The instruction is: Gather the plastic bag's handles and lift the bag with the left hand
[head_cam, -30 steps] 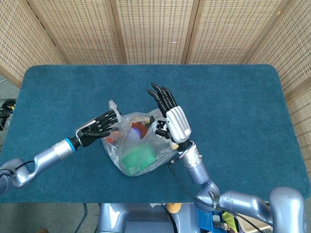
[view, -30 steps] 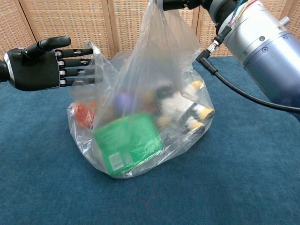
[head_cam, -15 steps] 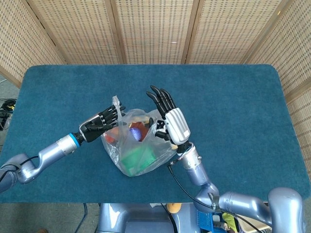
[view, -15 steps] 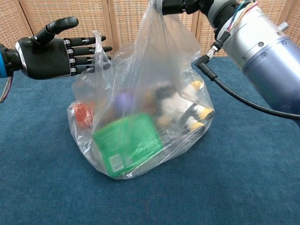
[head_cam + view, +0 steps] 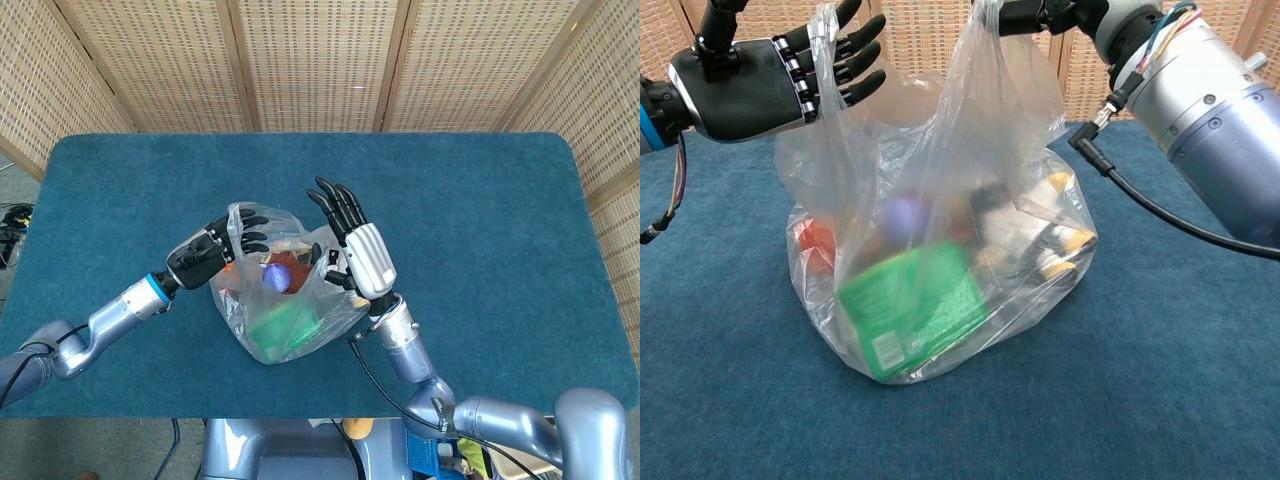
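A clear plastic bag [image 5: 285, 310] [image 5: 940, 260] stands on the blue table, holding a green packet [image 5: 910, 300], a purple ball [image 5: 277, 275] and other small items. My left hand [image 5: 205, 255] [image 5: 750, 85] is at the bag's left side with its fingers straight and apart, pushed through the left handle [image 5: 820, 40], which hangs over them. My right hand [image 5: 362, 255] [image 5: 1040, 12] is above the bag's right side and pinches the right handle [image 5: 985, 30], holding it up taut while its other fingers point up.
The blue cloth table [image 5: 480, 220] [image 5: 1160, 380] stretches wide on all sides of the bag. A woven screen wall [image 5: 320, 60] stands behind its far edge. A black cable [image 5: 1140, 205] runs along my right forearm.
My left hand has risen and moved in toward the bag, its fingers now through the left handle and lifting it. The right hand has kept the right handle raised.
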`<state>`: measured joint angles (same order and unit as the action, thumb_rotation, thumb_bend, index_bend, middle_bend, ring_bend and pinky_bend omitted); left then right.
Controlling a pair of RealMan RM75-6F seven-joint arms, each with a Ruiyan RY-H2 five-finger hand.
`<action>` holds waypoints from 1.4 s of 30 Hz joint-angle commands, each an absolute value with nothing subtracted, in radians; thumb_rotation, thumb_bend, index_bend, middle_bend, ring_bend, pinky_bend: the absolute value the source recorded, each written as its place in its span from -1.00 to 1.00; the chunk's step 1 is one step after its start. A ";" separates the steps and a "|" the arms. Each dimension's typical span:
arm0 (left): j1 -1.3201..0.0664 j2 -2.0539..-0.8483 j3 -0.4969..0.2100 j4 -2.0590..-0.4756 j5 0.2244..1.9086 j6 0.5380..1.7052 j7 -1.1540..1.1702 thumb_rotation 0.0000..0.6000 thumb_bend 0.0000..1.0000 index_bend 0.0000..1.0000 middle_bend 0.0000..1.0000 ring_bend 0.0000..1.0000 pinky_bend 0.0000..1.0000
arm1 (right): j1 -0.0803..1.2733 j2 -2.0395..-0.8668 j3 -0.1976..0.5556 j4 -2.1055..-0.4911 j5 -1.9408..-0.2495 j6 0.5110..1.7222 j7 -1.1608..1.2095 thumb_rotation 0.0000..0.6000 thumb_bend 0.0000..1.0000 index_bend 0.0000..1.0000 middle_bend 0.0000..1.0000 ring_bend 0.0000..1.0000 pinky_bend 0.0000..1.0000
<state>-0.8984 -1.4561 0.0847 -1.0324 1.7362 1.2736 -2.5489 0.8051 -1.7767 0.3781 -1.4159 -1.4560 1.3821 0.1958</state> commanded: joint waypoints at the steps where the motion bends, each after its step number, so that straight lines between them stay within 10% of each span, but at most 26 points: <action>1: -0.888 -1.475 0.132 -0.953 1.808 1.342 -2.569 0.78 -0.48 -0.32 -0.34 -0.34 -0.48 | 0.803 -1.776 0.378 -1.418 -1.455 1.383 0.198 1.00 0.41 -0.94 -1.00 -1.00 -1.00; 10: -0.866 -1.501 0.204 -0.822 1.837 1.334 -2.488 0.41 -0.48 -0.49 -0.55 -0.63 -0.56 | 0.796 -1.763 0.377 -1.431 -1.460 1.386 0.199 1.00 0.41 -0.93 -1.00 -1.00 -1.00; 42: -0.987 -1.404 0.142 -1.222 1.803 1.266 -2.118 0.43 -0.49 -0.57 -0.62 -0.66 -0.62 | 0.879 -1.715 0.413 -1.555 -1.435 1.273 0.019 1.00 0.41 -0.90 -1.00 -1.00 -1.00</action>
